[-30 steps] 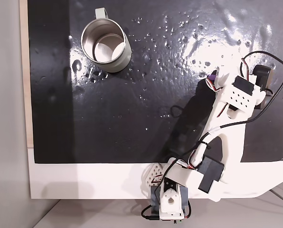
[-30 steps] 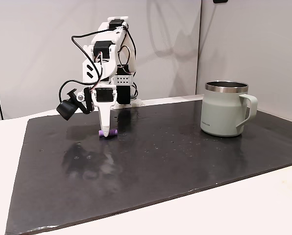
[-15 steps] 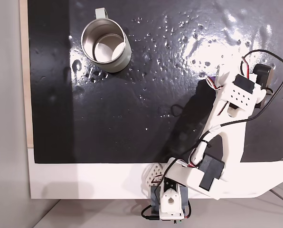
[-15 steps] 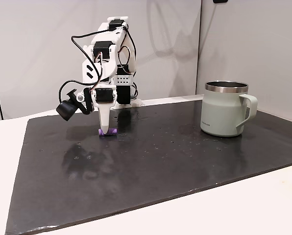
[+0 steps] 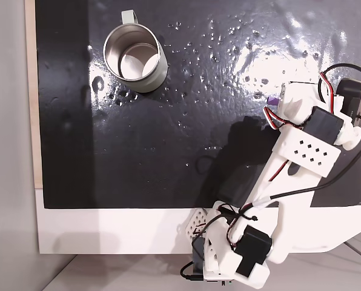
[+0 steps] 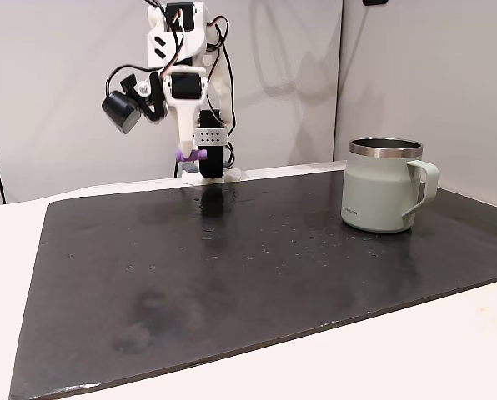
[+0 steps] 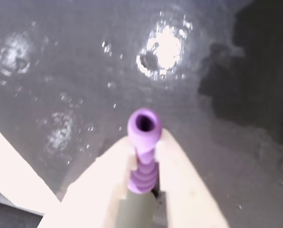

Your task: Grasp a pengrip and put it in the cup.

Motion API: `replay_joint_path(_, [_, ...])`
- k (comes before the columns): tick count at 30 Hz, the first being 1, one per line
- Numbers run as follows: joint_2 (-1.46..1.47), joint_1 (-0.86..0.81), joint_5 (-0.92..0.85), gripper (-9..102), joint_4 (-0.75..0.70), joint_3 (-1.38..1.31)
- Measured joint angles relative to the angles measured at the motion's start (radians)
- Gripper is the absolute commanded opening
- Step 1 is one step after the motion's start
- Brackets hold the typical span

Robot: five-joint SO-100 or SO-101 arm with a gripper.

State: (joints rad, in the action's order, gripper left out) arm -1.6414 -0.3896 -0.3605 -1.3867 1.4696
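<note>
Since a second ago, when it lay on the black mat point(image 6: 257, 275) between the lowered fingertips, the pengrip point(image 6: 190, 154) has been lifted well clear of the surface, carried up by the gripper point(image 6: 186, 152) as the arm was raised. In the wrist view the gripper point(image 7: 144, 178) is seen closed almost fully, its two pale fingers point(image 7: 184, 180) pinching the ribbed purple pengrip point(image 7: 143, 156) at its lower half while the open tube end sticks out past the tips. The cup point(image 6: 384, 185) is seen upright on the mat, well apart from the gripper, at the right of one fixed view and at the upper left of the other point(image 5: 135, 58).
</note>
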Motion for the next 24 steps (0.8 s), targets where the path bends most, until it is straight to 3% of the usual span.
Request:
replay_joint_path(12, [-0.169,-0.063,-0.043,0,-0.281,-0.256])
replay_joint_path(24, [-0.186,-0.092,-0.051,0,-0.298,-0.448])
